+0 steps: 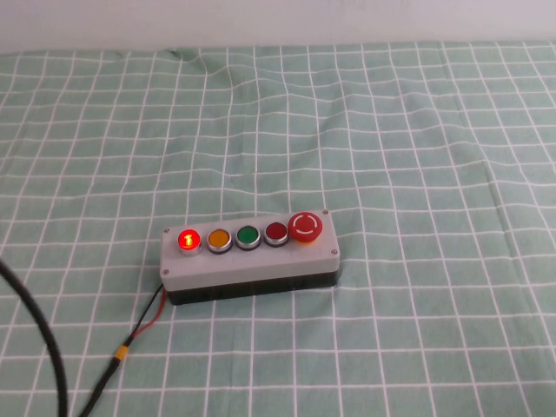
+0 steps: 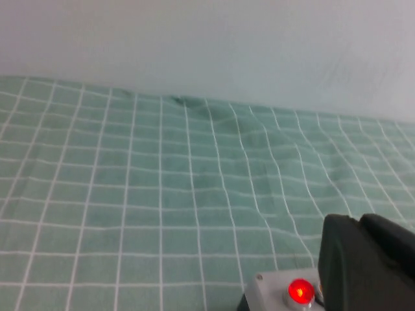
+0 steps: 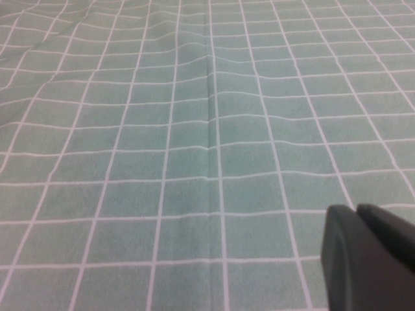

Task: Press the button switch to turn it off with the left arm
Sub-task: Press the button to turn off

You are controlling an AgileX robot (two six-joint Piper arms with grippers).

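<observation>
The button switch is a small round red push button, glowing, at the left end of the row on the grey box, next to the yellow button. It also shows lit in the left wrist view. My left gripper is shut and empty, held high and well away from the switch. My right gripper is shut and empty over bare cloth. Neither gripper shows in the high view.
The box also carries a green button, a darker red button and a large red mushroom button. Red and black wires leave its left end. A thick black cable crosses the near left corner. Green checked cloth covers the table.
</observation>
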